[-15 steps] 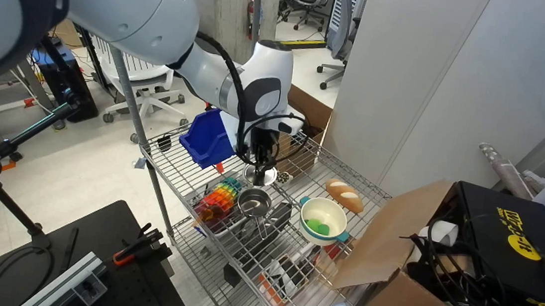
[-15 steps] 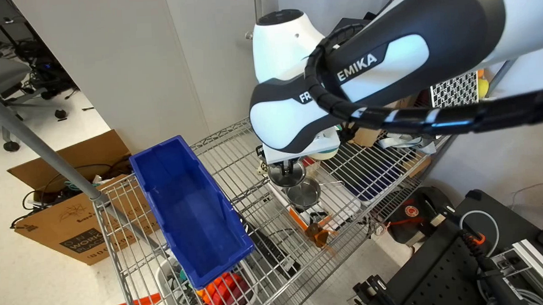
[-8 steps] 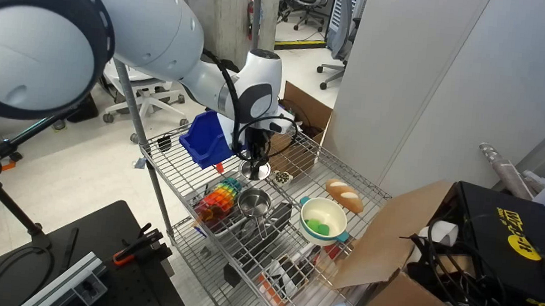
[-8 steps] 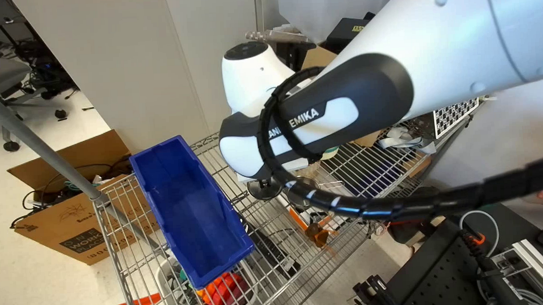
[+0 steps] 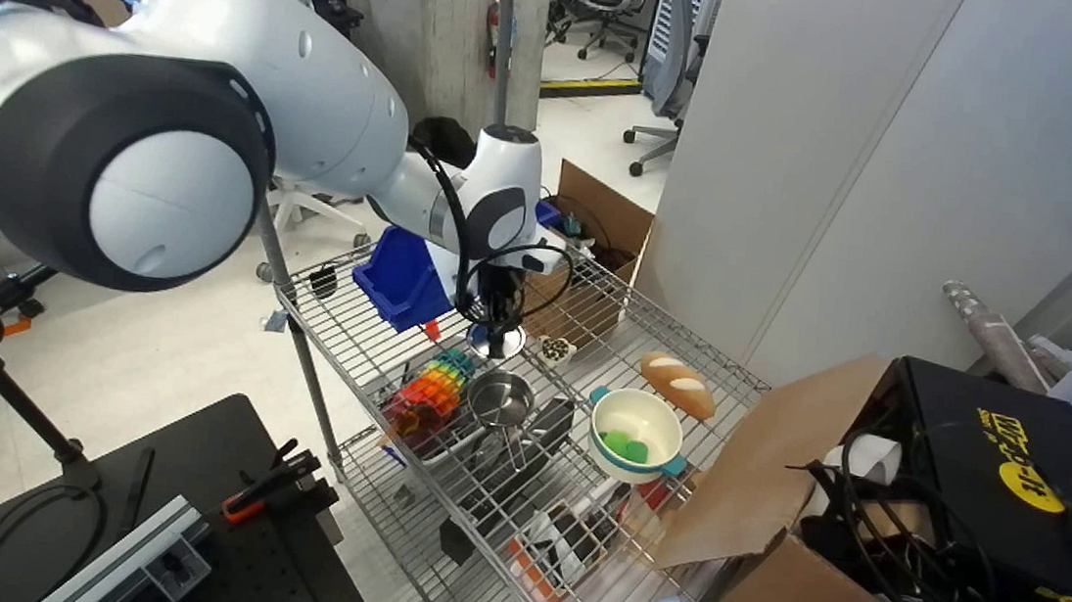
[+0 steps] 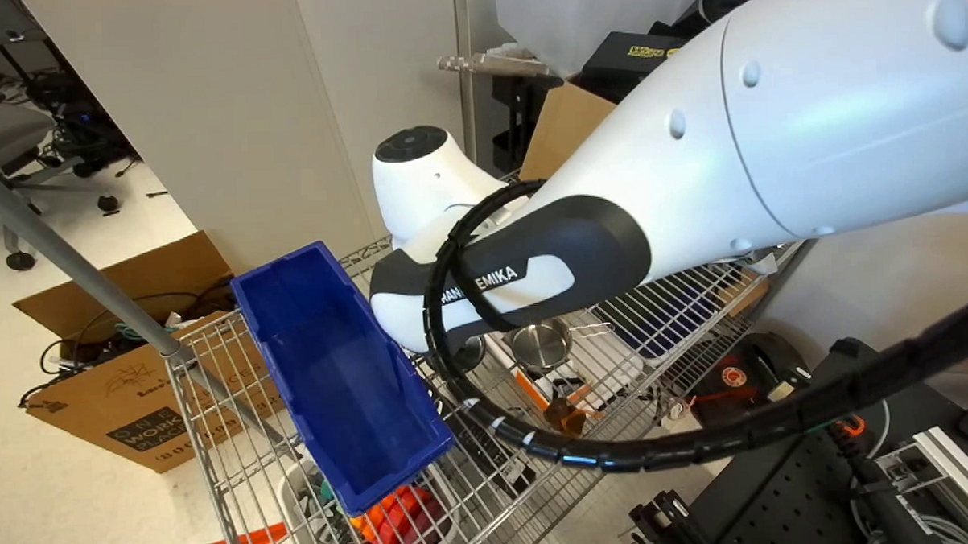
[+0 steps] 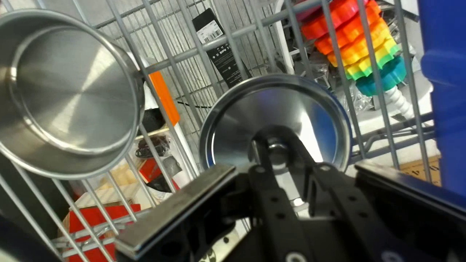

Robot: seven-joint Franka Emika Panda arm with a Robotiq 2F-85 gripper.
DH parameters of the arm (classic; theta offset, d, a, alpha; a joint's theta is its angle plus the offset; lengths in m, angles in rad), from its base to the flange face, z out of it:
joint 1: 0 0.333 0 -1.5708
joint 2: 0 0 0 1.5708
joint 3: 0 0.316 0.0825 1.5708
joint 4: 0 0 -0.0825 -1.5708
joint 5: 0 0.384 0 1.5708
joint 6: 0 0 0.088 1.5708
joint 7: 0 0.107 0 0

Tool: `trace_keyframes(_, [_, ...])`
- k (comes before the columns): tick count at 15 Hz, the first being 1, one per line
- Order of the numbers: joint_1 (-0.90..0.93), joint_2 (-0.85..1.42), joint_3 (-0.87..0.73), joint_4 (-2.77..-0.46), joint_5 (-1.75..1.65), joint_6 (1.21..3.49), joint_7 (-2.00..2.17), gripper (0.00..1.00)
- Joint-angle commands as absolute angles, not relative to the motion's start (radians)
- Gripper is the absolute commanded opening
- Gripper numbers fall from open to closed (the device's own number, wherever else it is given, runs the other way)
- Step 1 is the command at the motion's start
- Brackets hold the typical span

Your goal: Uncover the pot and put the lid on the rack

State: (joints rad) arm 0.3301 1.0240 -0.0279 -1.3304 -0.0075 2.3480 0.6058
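The silver pot [image 7: 69,94] stands uncovered on the wire rack [image 7: 189,54]; it also shows in both exterior views [image 5: 501,399] [image 6: 541,345]. The round silver lid [image 7: 236,120] is beside the pot, toward the blue bin; it shows partly in both exterior views [image 5: 515,343] [image 6: 472,353]. My gripper [image 7: 278,149] is shut on the lid's central knob, with a dark finger on each side of it. In an exterior view the gripper [image 5: 496,337] is over the lid. The lid looks level and close to the wires; I cannot tell whether it touches them.
A blue bin [image 7: 447,109] stands close beside the lid; it also shows in an exterior view [image 6: 339,374]. A spotted item [image 5: 555,350], a bread loaf [image 5: 677,383] and a teal-handled bowl [image 5: 639,409] are on the rack. A rainbow-coloured toy [image 7: 360,43] lies below the wires.
My gripper has moved with the lid away from the pot toward the blue bin, and lower. The last half second shows only a small shift. The pot has not moved.
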Motion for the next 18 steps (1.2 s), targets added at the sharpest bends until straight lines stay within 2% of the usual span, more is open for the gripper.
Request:
trace_keyframes(1, [0.333,1.072,-0.030,-1.250,0.007,2.319,0.615,0.45])
trace_keyframes(3, [0.329,1.072,-0.026,-1.246,0.010,2.319,0.610,0.51])
trace_keyframes(9, [0.314,0.937,0.014,-1.359,0.046,2.321,0.577,0.95])
trace_keyframes(10, [0.307,0.894,0.022,-1.390,0.063,2.296,0.583,0.99])
trace_keyframes(11, [0.332,1.001,-0.010,-1.297,0.035,2.338,0.600,1.00])
trace_keyframes(12, [0.332,0.980,-0.008,-1.308,0.036,2.333,0.601,0.92])
trace_keyframes(13, [0.331,0.977,-0.008,-1.309,0.036,2.333,0.601,1.00])
trace_keyframes(18, [0.332,1.001,-0.010,-1.308,0.036,2.335,0.600,1.00])
